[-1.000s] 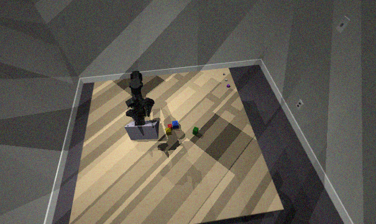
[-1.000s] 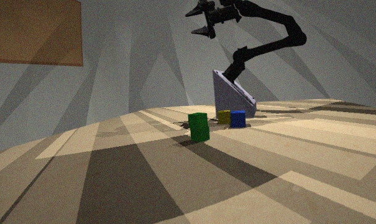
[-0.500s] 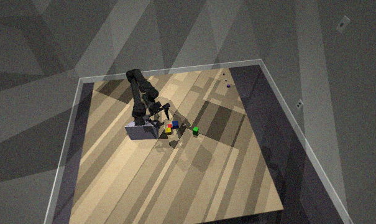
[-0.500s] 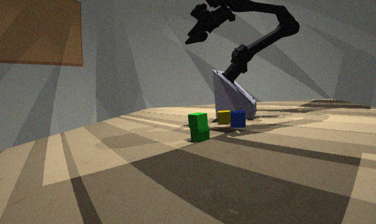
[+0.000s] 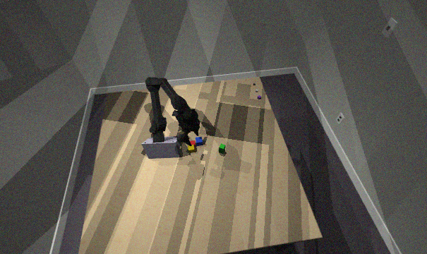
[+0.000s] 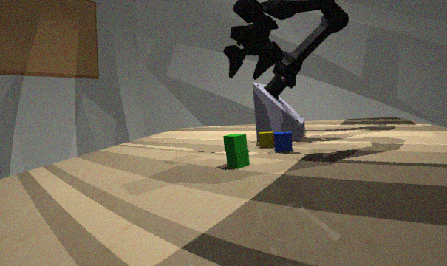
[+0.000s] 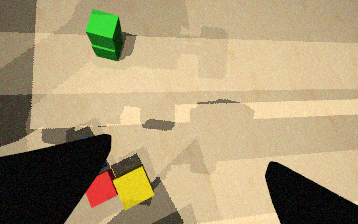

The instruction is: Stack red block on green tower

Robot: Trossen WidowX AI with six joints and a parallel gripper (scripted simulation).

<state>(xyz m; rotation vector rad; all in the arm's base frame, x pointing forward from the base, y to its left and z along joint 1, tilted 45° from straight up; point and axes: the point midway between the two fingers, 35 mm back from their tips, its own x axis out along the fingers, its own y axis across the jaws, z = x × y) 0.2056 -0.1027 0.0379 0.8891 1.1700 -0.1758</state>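
Striped wood floor [image 6: 97, 207], grey walls [image 6: 164, 89] w/ shadows
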